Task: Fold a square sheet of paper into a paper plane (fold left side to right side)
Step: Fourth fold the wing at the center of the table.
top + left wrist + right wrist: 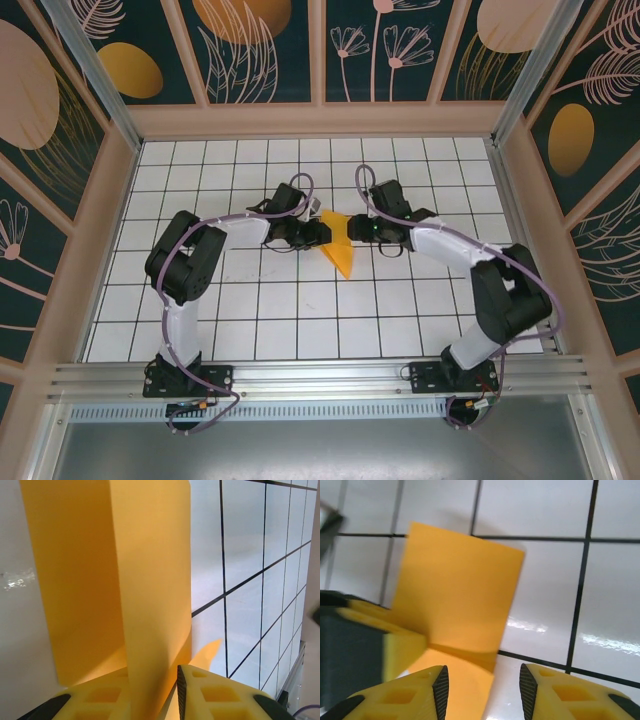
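The orange-yellow sheet of paper [340, 248] lies mid-table between both grippers, partly folded, with a pointed end toward the near right. My left gripper [318, 233] is partly open around its left part. In the left wrist view a flap of the sheet [100, 580] rises curved from between the yellow fingers [215, 695] of the left gripper [154, 680]. My right gripper [362, 230] hovers at the sheet's right side. In the right wrist view that gripper [482, 690] is open, its jaws straddling the edge of the paper [460, 590], which lies below them.
The white grid table [300, 320] is walled by wooden frames with dark leaf-painted panels [260, 50]. An aluminium rail [320, 375] carrying both arm bases runs along the near edge. The left gripper's yellow finger [395, 640] crosses the right wrist view.
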Motion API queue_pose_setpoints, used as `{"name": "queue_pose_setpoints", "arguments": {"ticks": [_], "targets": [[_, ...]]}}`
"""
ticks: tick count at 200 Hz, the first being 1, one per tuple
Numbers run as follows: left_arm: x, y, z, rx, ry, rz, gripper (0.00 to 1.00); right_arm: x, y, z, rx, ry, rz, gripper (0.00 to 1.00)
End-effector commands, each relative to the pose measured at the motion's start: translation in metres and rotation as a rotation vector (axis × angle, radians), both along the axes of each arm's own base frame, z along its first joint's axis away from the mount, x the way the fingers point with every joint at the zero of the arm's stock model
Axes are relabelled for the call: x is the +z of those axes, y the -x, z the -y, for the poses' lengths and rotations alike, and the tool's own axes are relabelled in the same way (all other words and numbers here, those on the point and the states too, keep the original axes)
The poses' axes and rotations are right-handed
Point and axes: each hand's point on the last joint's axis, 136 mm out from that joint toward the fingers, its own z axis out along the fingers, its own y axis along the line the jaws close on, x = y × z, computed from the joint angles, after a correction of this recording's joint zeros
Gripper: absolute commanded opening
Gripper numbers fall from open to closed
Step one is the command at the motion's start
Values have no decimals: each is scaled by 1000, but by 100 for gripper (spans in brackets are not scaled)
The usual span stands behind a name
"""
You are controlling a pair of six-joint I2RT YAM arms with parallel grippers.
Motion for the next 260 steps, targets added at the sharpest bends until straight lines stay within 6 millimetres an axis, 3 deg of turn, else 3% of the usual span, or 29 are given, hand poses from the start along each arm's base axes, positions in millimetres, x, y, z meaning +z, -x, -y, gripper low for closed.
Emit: {"name": "queue_pose_setpoints", "arguments": {"ticks": [1,28,60,94,182,260], "targets": [[23,-5,6,8,35,41,26,-5,25,-11,8,19,6,45],[26,-6,7,11,45,44,27,-21,47,-37,50,9,22,48],[27,-5,8,8,48,42,27,-42,53,-53,80,53,15,48],[27,-5,9,10,49,39,28,-59,49,-55,79,133,16,48],[30,-9,9,17,35,53,30,-76,47,-50,75,208,11,46],[53,-22,-6,46,13,114,51,-82,51,-52,86,174,-14,25]]}}
